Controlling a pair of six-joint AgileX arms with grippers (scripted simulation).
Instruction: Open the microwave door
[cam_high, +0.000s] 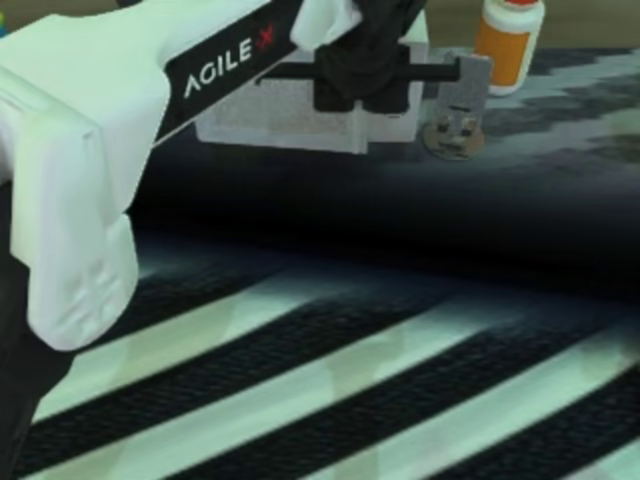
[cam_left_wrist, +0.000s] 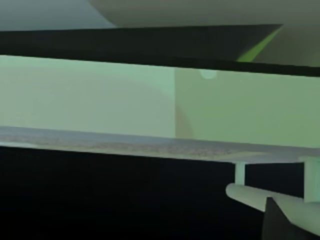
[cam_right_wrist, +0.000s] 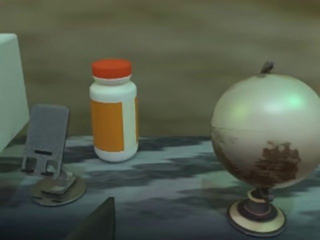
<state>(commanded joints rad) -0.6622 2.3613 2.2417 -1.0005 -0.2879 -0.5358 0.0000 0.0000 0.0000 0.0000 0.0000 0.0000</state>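
The white microwave (cam_high: 230, 125) stands at the back of the table, mostly under my left arm. Its microwave door (cam_high: 285, 120) is the grey speckled panel on the front. In the left wrist view the door (cam_left_wrist: 150, 145) shows edge-on, swung away from the green-lit inside (cam_left_wrist: 100, 95). The door's white bar handle (cam_left_wrist: 255, 196) lies close by, with one dark fingertip (cam_left_wrist: 285, 222) against it. My left gripper (cam_high: 362, 95) sits at the door's front, shut on that handle. My right gripper (cam_right_wrist: 102, 222) is parked off to the right, outside the top view.
An orange bottle with a red cap (cam_high: 508, 40) (cam_right_wrist: 113, 112) stands right of the microwave. A grey phone stand (cam_high: 455, 110) (cam_right_wrist: 47, 150) sits between them. A globe on a foot (cam_right_wrist: 265, 135) is farther right. The striped cloth (cam_high: 350, 380) covers the front.
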